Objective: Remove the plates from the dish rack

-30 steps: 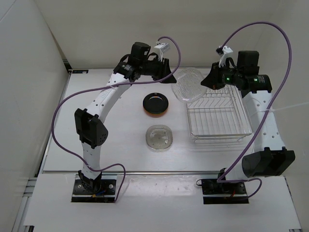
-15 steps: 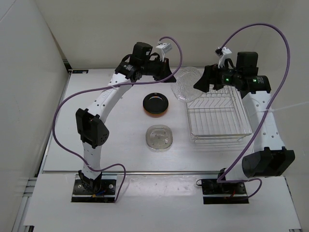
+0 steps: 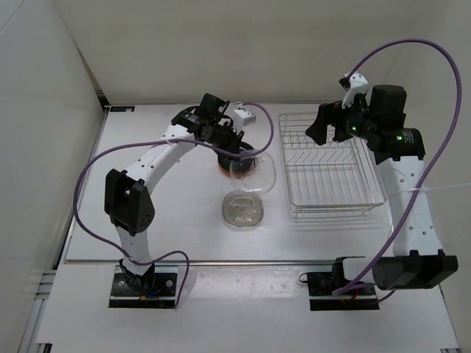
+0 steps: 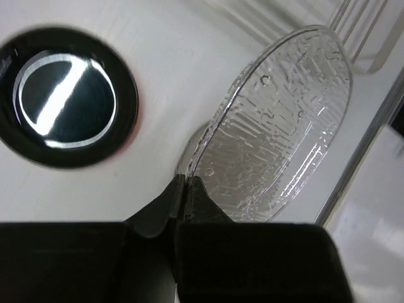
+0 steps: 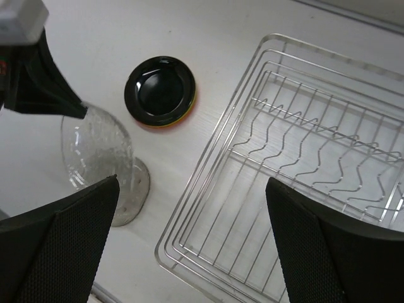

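The left hand [image 4: 186, 189] is clamped on the rim of the ribbed clear plate [image 4: 278, 120], held on edge over the tabletop's middle. Beside it lies the black plate [image 4: 66, 104], seemingly stacked on orange. The right hand [image 3: 321, 125] is spread apart above the rack [image 3: 335, 208].

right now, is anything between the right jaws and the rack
Nothing. The right wrist view shows the right gripper, jaws open, looking down on the rack and its bare wires, with nothing in the gap.
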You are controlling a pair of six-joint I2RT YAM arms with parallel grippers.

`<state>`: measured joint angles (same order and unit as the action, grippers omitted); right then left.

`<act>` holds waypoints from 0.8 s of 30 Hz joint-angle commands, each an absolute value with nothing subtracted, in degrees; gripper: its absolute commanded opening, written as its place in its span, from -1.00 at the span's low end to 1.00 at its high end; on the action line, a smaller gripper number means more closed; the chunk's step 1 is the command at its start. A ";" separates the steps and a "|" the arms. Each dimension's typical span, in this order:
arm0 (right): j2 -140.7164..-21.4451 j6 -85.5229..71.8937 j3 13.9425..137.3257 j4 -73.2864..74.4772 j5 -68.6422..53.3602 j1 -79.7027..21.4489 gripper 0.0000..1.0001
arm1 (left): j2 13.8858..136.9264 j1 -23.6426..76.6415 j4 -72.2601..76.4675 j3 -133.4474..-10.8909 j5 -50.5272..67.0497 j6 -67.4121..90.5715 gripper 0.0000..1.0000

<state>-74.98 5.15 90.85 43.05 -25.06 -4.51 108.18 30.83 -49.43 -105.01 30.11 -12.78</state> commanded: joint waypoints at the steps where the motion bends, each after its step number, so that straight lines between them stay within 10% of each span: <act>1: -72.16 6.50 90.79 40.96 -20.57 -4.48 1.00 | 102.14 30.41 -53.52 -101.08 25.85 -19.95 -0.77; 24: -70.58 6.50 90.79 40.96 -21.62 -4.48 1.00 | 110.03 30.41 -48.52 -89.74 29.88 -15.82 -0.77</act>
